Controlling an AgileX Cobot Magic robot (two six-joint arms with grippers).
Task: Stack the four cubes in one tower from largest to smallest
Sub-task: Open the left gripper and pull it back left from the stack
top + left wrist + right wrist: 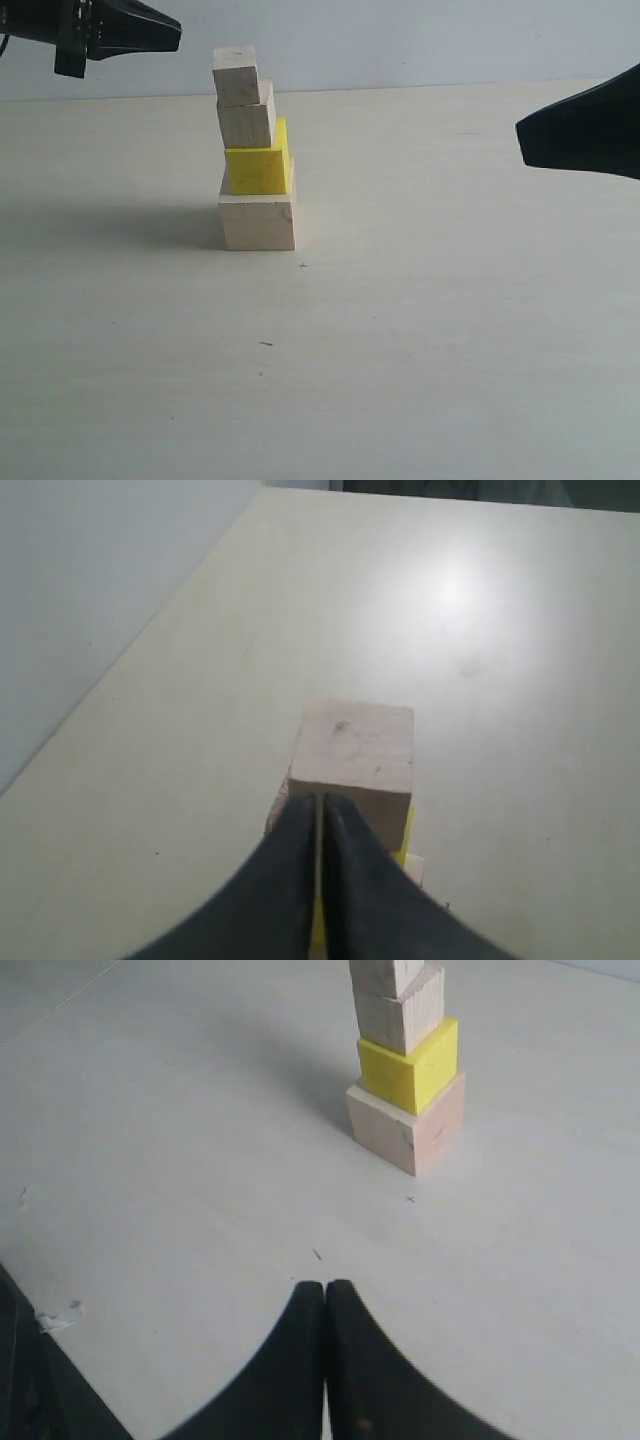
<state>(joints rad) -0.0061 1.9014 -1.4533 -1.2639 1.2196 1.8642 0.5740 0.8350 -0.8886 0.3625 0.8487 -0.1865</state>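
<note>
- Exterior view: left hand (pixel 176 36) hangs high on the left side of the scene, arm coming in from the upper left corner, dark tip pointing right toward the top of the tower (pixel 256 165).
- Left hand's level: about even with the top face of the small cube (pixel 236 76) or just above it. A gap of pale wall shows between tip and cube, so no contact.
- Left wrist view: left hand (pixel 318 802) has its fingers pressed together with only a thin slit between them, and nothing is clamped. The small cube (pixel 352 742) sits just past the tips, seen from above. Slivers of the yellow cube (pixel 405 832) peek out beneath.
- Right hand (pixel 522 136): enters from the right edge at mid height, tip pointing left, well apart from the tower.
- Right wrist view: right hand (pixel 325 1286) has its fingers shut against each other, empty, above the bare counter (pixel 180 1160). The tower stands well ahead of the tips.
- Tower order, bottom up: large cube (pixel 258 223) on the counter (pixel 430 340), yellow cube (pixel 257 171), medium cube (pixel 246 126), small cube.
- Stack is uneven. In the exterior view the small cube sits shifted left on the medium cube.
- Right wrist view cuts off the small cube (pixel 384 972) at the frame edge.
</note>
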